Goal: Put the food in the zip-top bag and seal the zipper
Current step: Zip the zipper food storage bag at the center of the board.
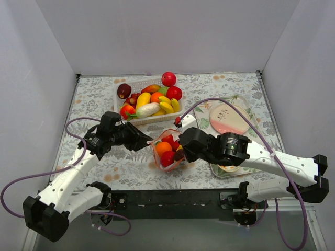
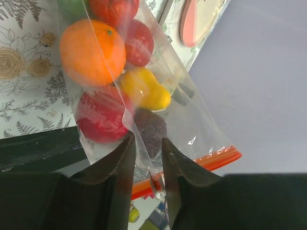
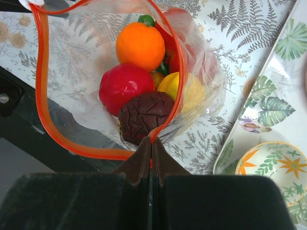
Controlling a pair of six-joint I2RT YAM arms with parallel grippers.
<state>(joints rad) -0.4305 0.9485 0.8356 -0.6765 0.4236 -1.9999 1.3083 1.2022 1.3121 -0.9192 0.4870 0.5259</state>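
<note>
The clear zip-top bag [image 1: 166, 150] hangs between my two grippers at the table's near middle, its mouth open. Inside lie food pieces: an orange [image 3: 140, 45], a red fruit [image 3: 125, 86], a dark purple wrinkled piece [image 3: 146, 115] and a yellow one [image 3: 170, 86]. The red-orange zipper [image 3: 41, 96] forms an open loop. My right gripper [image 3: 151, 142] is shut on the zipper strip at the mouth's near end. My left gripper [image 2: 147, 158] straddles the bag's other corner [image 2: 192, 124]; its jaws stand apart with film and zipper end [image 2: 216, 157] between them.
A white slatted basket [image 1: 137, 80] with several more toy fruits stands at the back centre, a red apple [image 1: 168, 78] on its far rim. To the right, a leaf-patterned tray [image 1: 251, 112] carries a pink plate [image 1: 229, 119]. White walls close in both sides.
</note>
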